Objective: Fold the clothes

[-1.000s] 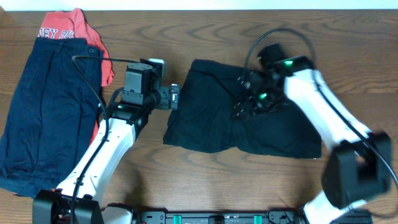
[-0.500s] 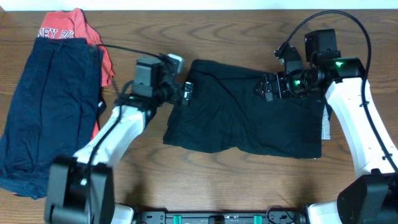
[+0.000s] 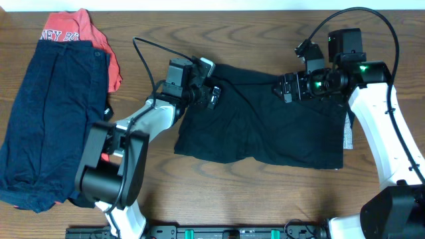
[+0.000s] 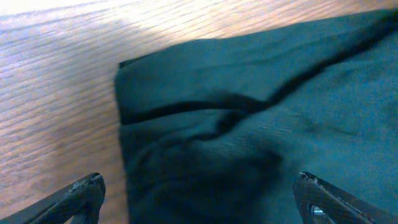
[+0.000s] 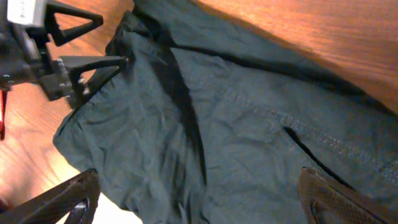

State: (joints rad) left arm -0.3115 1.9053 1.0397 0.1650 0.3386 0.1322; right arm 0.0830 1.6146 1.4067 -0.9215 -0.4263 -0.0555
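The black shorts (image 3: pixel 265 133) lie spread flat on the wooden counter (image 3: pixel 232 199), right of centre. They are well apart from a navy garment (image 3: pixel 53 113) and the red shirt (image 3: pixel 80 30) partly under it at the far left. The left gripper (image 3: pixel 214 95) hovers over the shorts' upper left corner with its fingers spread wide and nothing held, while the right gripper (image 3: pixel 287 88) hangs above their upper right part, likewise wide open and empty.
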